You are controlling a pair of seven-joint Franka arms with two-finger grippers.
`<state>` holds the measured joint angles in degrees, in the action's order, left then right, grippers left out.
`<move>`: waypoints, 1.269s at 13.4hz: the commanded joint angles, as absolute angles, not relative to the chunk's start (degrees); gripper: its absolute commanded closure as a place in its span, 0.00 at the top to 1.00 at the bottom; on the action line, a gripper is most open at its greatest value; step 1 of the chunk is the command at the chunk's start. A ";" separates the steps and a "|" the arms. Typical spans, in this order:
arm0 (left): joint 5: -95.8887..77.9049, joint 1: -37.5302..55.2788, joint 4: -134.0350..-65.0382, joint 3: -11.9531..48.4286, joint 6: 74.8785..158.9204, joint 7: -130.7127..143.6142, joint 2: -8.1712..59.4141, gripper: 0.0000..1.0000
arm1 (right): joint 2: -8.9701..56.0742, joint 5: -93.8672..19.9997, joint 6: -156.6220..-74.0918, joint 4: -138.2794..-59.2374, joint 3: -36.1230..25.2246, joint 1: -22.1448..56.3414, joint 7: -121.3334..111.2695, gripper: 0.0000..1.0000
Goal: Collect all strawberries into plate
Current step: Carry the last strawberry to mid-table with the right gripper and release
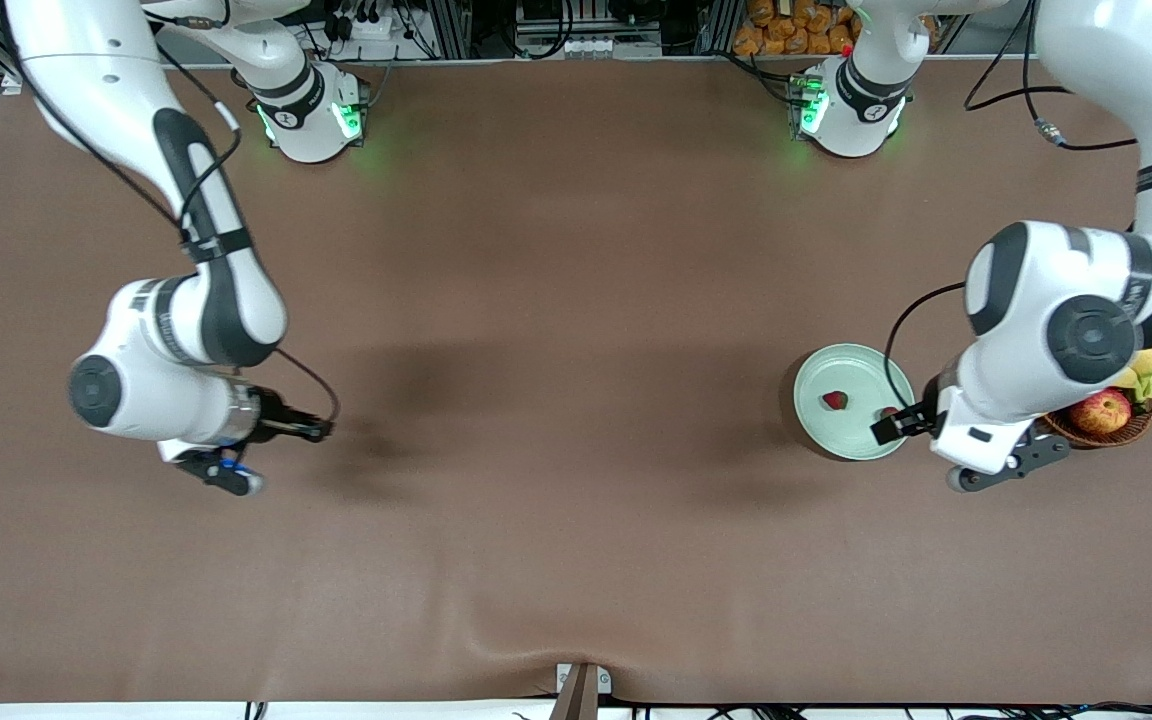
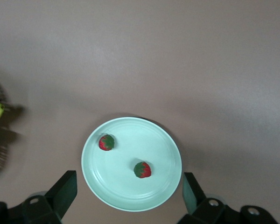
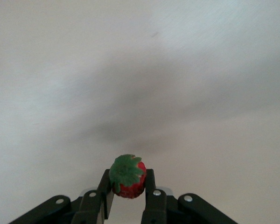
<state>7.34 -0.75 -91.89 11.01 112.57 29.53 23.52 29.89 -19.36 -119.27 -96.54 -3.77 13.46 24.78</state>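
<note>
- two strawberries (image 2: pixel 106 142) (image 2: pixel 143 170) sit loose on the plate (image 2: pixel 102 186), a bit apart from each other, both with their green caps showing
- the plate is on the brown table (image 1: pixel 556 330) toward the left arm's end, just beside the wicker basket (image 1: pixel 1101 430) that has an apple (image 1: pixel 1100 411) and something yellow-green in it
- left gripper (image 2: pixel 129 193) hangs over the plate with its fingers spread wide, one on each side of the plate in its wrist view, nothing between them
- right gripper (image 3: pixel 128 191) is up over bare table toward the right arm's end, well apart from the plate, and it's clamped on the third strawberry (image 3: pixel 127 176), leafy cap facing the camera
- so two berries on the plate, one pinched in the right arm's fingers
</note>
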 commanded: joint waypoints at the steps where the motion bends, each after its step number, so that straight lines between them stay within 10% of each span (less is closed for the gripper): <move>1: 5.36 -2.90 -92.20 11.51 111.97 25.23 21.89 1.00 | 32.25 -20.48 -118.65 -91.42 1.65 14.05 38.18 0.00; 17: 5.45 -1.93 -92.37 11.60 110.83 25.23 21.09 1.00 | 52.46 -20.21 -155.90 -81.39 13.71 32.60 75.32 0.00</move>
<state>6.39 -2.24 -91.77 11.71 111.68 25.96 21.60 49.07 -19.66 -153.95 -85.21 13.67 31.19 74.21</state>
